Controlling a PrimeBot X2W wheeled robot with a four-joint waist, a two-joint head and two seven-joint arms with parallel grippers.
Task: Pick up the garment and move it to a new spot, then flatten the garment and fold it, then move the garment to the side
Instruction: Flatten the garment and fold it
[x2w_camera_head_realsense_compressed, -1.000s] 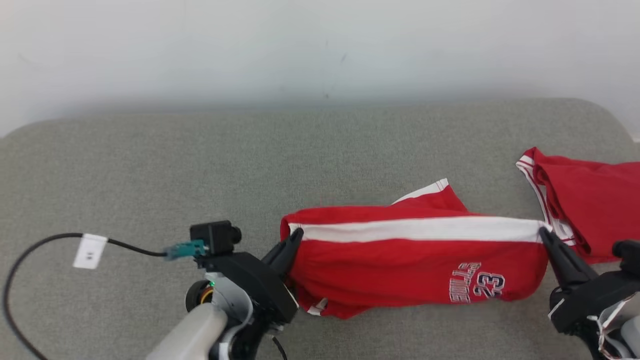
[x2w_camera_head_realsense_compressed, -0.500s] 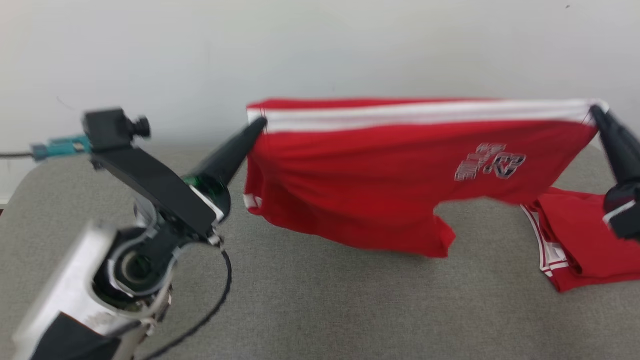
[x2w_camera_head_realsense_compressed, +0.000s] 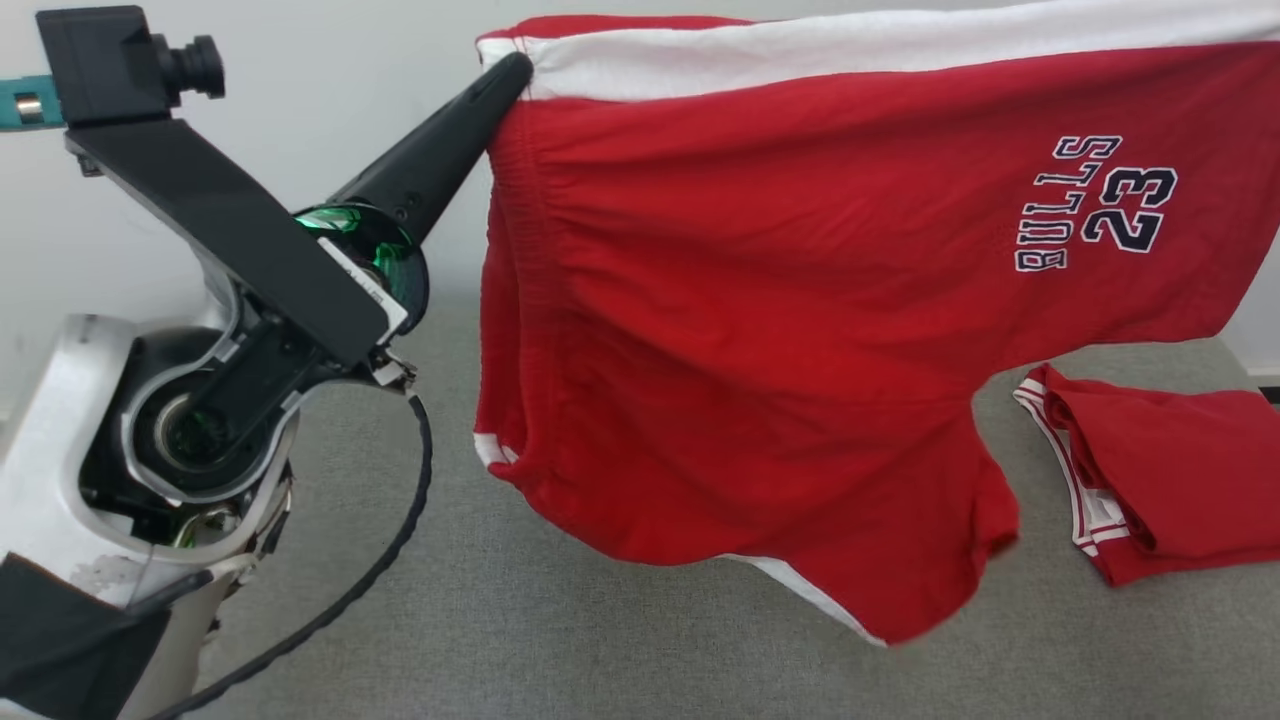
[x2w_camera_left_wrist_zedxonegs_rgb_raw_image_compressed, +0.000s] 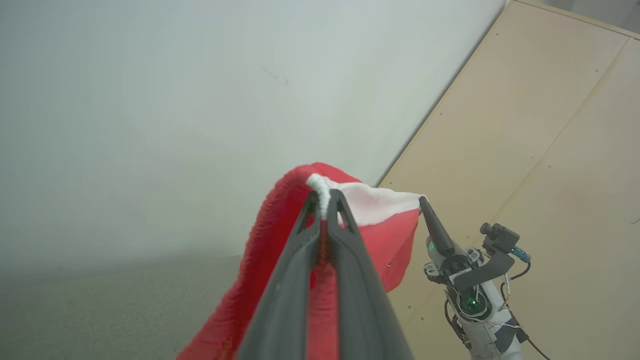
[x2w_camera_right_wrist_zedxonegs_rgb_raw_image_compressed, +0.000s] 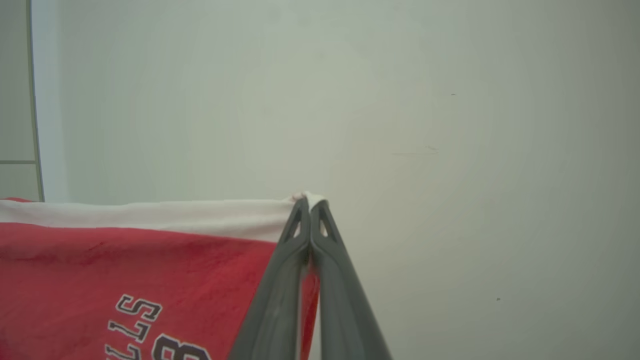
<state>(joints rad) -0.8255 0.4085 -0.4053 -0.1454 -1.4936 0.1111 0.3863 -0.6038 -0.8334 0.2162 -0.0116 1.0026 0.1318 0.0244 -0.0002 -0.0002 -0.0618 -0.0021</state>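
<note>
The garment is a pair of red shorts with a white side stripe and "BULLS 23" lettering, hanging spread in the air above the grey cushion. My left gripper is shut on the waistband's top corner, seen pinching the white edge in the left wrist view. My right gripper is shut on the leg hem at the stripe's other end, and it also shows in the left wrist view. The shorts' other leg dangles free, the lower hem just above the cushion.
A second red garment with white trim lies folded on the cushion at the right. A black cable loops from my left arm over the cushion. A pale wall stands behind.
Both grippers have lifted the shorts off the cushion and high into the air, stretched between them. The head camera has tilted, so the whole picture shifted.
</note>
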